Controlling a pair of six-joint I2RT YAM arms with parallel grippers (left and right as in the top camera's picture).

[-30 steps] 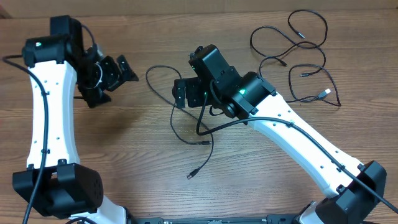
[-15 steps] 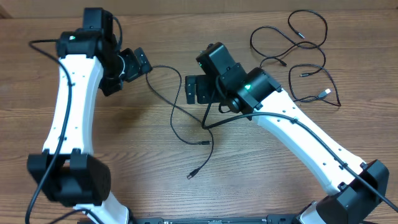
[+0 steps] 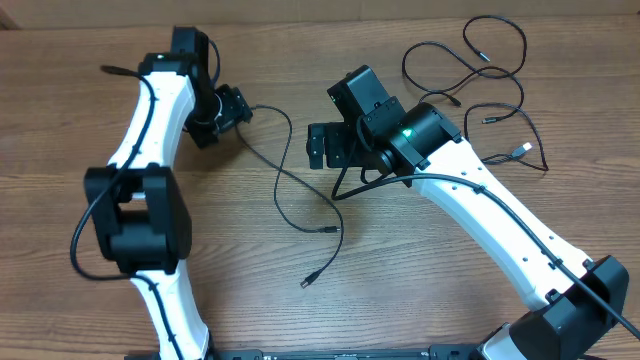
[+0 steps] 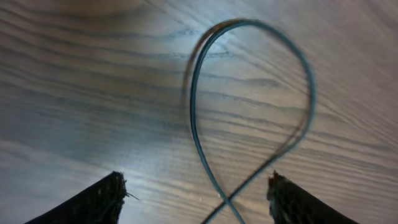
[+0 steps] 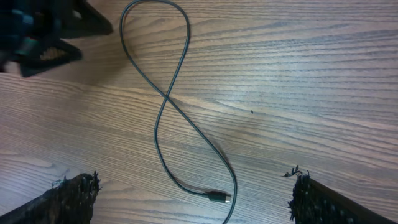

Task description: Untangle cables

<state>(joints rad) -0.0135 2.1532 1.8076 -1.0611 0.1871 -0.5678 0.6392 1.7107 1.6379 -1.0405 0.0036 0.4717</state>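
Left end effector (image 4: pixel 196 180) sits open astride a loose cable (image 4: pixel 192 118) loop near the tabletop's (image 3: pixel 200 260) far edge, nothing gripped; right end effector (image 3: pixel 325 147) hangs wide open. Other cables (image 3: pixel 486 120) lie far-right. Likely the grasping step: next calls for pinching that loop squarely

Top-down overhead, close wrists, shared cable (image 5: pixel 165 97)

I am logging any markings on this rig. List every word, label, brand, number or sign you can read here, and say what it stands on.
None: no word, label, brand, number or sign is readable in any view.
The cables, left pincer, right pincer and table show no lettering.
The green light on the right arm is a plain dot, not text.
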